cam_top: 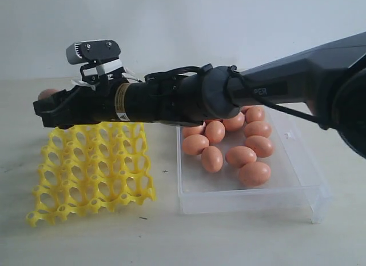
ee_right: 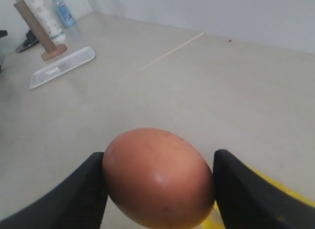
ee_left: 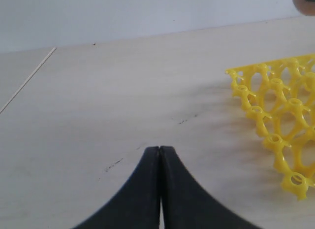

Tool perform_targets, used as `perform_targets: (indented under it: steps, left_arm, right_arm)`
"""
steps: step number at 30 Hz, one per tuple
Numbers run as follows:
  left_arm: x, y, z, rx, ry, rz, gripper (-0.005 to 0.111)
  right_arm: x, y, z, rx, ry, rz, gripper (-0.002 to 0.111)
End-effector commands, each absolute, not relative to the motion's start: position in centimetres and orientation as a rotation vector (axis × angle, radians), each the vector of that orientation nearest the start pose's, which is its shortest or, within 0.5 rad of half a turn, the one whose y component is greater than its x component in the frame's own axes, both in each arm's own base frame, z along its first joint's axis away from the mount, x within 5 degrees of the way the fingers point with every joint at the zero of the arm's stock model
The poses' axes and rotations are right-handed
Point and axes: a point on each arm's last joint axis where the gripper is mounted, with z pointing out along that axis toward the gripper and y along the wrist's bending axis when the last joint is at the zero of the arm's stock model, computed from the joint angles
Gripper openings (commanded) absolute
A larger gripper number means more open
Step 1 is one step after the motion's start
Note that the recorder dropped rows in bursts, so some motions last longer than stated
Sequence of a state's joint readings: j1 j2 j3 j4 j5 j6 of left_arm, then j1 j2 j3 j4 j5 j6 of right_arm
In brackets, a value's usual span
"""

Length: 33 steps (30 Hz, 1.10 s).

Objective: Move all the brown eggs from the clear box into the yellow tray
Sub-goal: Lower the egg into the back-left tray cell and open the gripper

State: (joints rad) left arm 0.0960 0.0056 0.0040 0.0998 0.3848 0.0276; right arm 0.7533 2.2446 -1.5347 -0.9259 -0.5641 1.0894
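One egg [ee_right: 157, 177] sits between the two black fingers [ee_right: 86, 192] of the right gripper [cam_top: 50, 111]. The jaws are spread just as wide as the egg. Each finger presses on one side of it, so the egg is pinched. It hangs in the air and touches nothing else.

In the outside view the right arm [cam_top: 229, 94] reaches across from the box [cam_top: 297, 191] side to the tray [cam_top: 91, 180]. The gripper is above the tray's far left corner, and the egg peeks out just behind the gripper tip. In the right wrist view a thin yellow strip of the tray shows below the egg.

The tray lies flat on the table [cam_top: 171, 237], just beside the box, on the left of it. No cup that shows holds an egg, but the arm hides the back row.

About ten eggs [cam_top: 241, 156] lie in the box. There may be more, as the arm covers the back part. They lie on their sides, bunched up and touching each other, in the middle and back of the box.

The left gripper [ee_left: 160, 150] has its jaws pressed tight together, with nothing between them. It is well above the table, near one corner of the tray but apart from it.
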Motion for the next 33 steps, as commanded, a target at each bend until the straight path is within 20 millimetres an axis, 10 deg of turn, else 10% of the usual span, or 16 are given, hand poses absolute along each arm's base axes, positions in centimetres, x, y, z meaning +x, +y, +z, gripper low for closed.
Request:
perform_targets:
  steps: [1, 25, 33]
  left_arm:
    - [5.2, 0.8, 17.9, -0.002, 1.862, 0.175, 0.0]
    - [5.2, 0.8, 17.9, -0.002, 1.862, 0.175, 0.0]
    - [5.2, 0.8, 17.9, -0.002, 1.862, 0.175, 0.0]
  right_arm:
    - [34.5, 38.0, 16.5, -0.886, 1.767, 1.127, 0.0]
    - [37.6, 39.9, 10.6, -0.86, 1.834, 1.038, 0.0]
    - [38.2, 40.4, 10.3, -0.859, 1.809, 1.04, 0.018]
